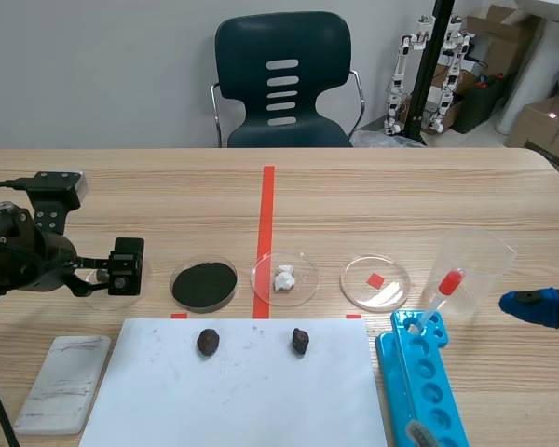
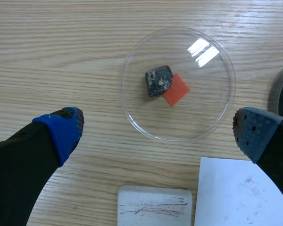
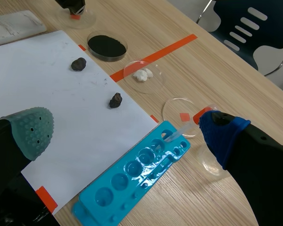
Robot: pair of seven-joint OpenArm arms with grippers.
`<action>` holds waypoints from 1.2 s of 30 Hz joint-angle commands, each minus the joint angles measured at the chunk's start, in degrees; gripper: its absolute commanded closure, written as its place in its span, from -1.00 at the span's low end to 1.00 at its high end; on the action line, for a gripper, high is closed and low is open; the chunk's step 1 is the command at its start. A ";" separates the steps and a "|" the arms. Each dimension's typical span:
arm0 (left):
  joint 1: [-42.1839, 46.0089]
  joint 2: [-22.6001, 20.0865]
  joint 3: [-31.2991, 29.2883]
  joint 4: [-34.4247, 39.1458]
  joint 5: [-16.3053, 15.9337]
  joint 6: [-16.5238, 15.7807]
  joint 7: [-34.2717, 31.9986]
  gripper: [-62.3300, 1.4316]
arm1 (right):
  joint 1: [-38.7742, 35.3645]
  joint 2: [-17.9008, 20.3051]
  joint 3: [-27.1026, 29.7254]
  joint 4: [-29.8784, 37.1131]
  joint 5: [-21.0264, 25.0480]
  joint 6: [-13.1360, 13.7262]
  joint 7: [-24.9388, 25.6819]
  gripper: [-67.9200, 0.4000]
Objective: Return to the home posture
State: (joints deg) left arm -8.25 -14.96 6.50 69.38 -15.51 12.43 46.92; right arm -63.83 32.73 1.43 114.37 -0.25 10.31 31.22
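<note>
My left gripper (image 1: 123,267) hovers at the table's left over a clear petri dish (image 2: 132,117). Its blue-padded fingers (image 2: 61,132) are open, one on each side of the dish and nearer than it. In the dish lie a small dark speckled rock (image 2: 158,80) and an orange tape square (image 2: 175,89). My right gripper (image 1: 538,307) is low at the table's right edge, where a blue pad shows in the scene view. In its own view the right gripper (image 3: 127,134) is open and holds nothing, above the white paper (image 3: 61,94) and the blue well tray (image 3: 137,174).
On the paper (image 1: 242,391) lie two dark rocks (image 1: 207,342) (image 1: 300,341). Behind it stand a dish of black powder (image 1: 204,284), a dish with white bits (image 1: 284,277) and another dish (image 1: 375,282). A beaker (image 1: 470,265) stands behind the blue well tray, which holds a red-tipped pipette (image 1: 443,293). A white plate (image 1: 63,382) lies front left.
</note>
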 commanded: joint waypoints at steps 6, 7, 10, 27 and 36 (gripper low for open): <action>2.34 -2.32 -1.18 6.99 -1.90 -0.09 0.26 -1.00 | 0.17 0.26 0.50 0.55 0.44 -0.02 0.70 -0.93; 2.93 -2.51 -1.29 8.20 -1.90 -0.11 0.24 -1.00 | 0.17 0.26 0.50 0.55 0.44 -0.02 0.70 -0.93; 5.03 -3.08 -1.70 11.82 -1.90 -0.11 -0.13 -1.00 | 0.17 0.26 0.50 0.55 0.44 -0.02 0.70 -0.93; 19.06 -7.23 -1.84 26.43 -1.90 -0.13 -11.58 -1.00 | 0.17 0.26 0.50 0.55 0.44 -0.02 0.70 -0.93; 30.49 -9.84 -7.08 34.32 -4.63 -6.58 -21.03 -1.00 | 0.17 0.26 0.50 0.55 0.44 -0.02 0.70 -0.93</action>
State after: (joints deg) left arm 21.30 -24.34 0.58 101.86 -19.86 5.87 27.27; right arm -63.83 32.73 1.43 114.37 -0.25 10.33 31.22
